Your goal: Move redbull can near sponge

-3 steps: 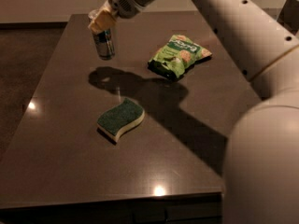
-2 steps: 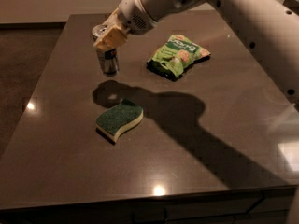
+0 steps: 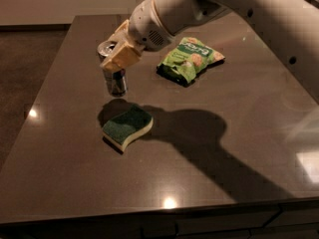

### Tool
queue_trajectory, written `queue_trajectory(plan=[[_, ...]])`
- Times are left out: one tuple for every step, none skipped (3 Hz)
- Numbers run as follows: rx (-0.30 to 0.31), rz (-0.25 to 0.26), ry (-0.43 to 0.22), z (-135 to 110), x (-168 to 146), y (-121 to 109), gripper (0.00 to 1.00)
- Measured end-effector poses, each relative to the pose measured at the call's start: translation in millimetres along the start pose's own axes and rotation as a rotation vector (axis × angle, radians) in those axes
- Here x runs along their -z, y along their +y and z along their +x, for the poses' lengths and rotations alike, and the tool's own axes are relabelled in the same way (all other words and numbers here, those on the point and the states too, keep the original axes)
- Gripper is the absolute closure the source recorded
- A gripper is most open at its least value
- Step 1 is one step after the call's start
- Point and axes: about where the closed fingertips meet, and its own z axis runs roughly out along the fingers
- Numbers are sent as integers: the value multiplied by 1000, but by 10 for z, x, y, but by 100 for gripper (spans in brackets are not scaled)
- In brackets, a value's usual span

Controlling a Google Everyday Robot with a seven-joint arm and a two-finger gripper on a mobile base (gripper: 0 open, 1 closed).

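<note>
Dark, glossy counter [image 3: 239, 148] fills the view, with a few lamp glints on it. My tool [image 3: 117, 59] hangs over the left half, toward the far edge, clamped on the top of the can [image 3: 115, 81]. The can is upright, with its base seemingly just above the surface. The sponge [image 3: 127, 127] lies flat near it, a little closer to the near edge, green side up. A green snack bag [image 3: 190, 59] rests toward the far right corner.

Snack bag [image 3: 190, 59] (green, crinkly) on table [image 3: 70, 178]
</note>
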Motion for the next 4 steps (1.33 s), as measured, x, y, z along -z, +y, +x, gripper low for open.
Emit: queue_trajectory(plan=[[20,-60,-2,-21,-78,209,100],[40,-103,0,-38,-165,354,100],[54,-132,7,-42,-238,454,100],[65,-163,25,-22,-329,539,78]])
